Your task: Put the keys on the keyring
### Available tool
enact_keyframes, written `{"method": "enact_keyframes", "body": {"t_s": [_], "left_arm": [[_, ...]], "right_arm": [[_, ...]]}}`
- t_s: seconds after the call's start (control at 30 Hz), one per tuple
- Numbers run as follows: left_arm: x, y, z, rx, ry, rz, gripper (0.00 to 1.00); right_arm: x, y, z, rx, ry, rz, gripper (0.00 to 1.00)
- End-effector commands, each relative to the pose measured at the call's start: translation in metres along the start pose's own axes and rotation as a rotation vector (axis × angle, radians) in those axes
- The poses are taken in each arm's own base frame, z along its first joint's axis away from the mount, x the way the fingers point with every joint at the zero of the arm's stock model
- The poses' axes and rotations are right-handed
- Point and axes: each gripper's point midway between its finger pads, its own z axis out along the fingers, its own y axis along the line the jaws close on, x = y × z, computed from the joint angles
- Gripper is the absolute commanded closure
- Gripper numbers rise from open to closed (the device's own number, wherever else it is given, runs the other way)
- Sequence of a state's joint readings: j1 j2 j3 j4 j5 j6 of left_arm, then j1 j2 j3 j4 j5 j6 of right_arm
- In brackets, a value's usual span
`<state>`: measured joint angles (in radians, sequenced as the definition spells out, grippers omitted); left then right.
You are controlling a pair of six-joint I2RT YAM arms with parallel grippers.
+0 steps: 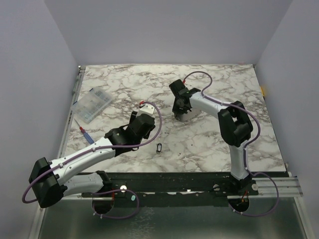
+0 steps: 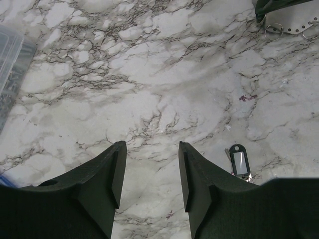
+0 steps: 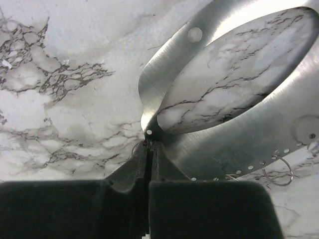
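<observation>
Tabletop (image 1: 209, 144) is marble-patterned. Near its middle, the keyring (image 3: 239, 144) has its thin wall clamped by the right gripper (image 3: 149, 149). The left gripper (image 2: 149, 172) hovers, jaws apart and empty. The key (image 2: 240, 161) lies at its 4 o'clock.
</observation>
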<state>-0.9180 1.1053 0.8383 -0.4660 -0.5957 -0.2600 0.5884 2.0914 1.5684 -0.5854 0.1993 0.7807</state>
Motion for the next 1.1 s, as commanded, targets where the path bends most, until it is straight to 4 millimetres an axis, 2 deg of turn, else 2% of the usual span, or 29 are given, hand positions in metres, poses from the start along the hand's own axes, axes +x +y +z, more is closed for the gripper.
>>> {"method": "enact_keyframes", "body": {"t_s": [0.0,0.23,0.4,0.5,0.6,0.73,0.9,1.0,1.07], "left_arm": [[-0.003,0.006,-0.003,-0.020,-0.020,0.001,0.48],[-0.007,0.003,-0.006,0.007,-0.035,-0.013,0.48],[-0.016,-0.002,-0.014,0.065,-0.076,-0.033,0.48],[-0.022,-0.008,-0.022,0.129,-0.117,-0.049,0.47],[-0.029,-0.016,-0.030,0.205,-0.169,-0.063,0.45],[-0.043,-0.027,-0.049,0.325,-0.250,-0.069,0.41],[-0.058,-0.054,-0.076,0.536,-0.323,0.036,0.35],[-0.068,-0.061,-0.087,0.598,-0.361,0.096,0.31],[-0.072,-0.064,-0.093,0.629,-0.389,0.152,0.24]], "right_arm": [[-0.019,0.005,-0.038,-0.033,-0.106,-0.114,0.99],[-0.009,0.010,-0.074,-0.121,-0.178,-0.236,1.00],[0.000,0.020,-0.101,-0.275,-0.215,-0.327,0.99],[0.005,0.030,-0.124,-0.397,-0.242,-0.395,0.99],[0.013,0.041,-0.151,-0.546,-0.278,-0.488,0.99],[0.022,0.042,-0.181,-0.655,-0.312,-0.621,0.99],[0.042,0.040,-0.214,-0.777,-0.278,-0.768,0.99],[0.052,0.037,-0.230,-0.833,-0.265,-0.840,0.99],[0.055,0.036,-0.243,-0.873,-0.286,-0.890,0.99]]}}
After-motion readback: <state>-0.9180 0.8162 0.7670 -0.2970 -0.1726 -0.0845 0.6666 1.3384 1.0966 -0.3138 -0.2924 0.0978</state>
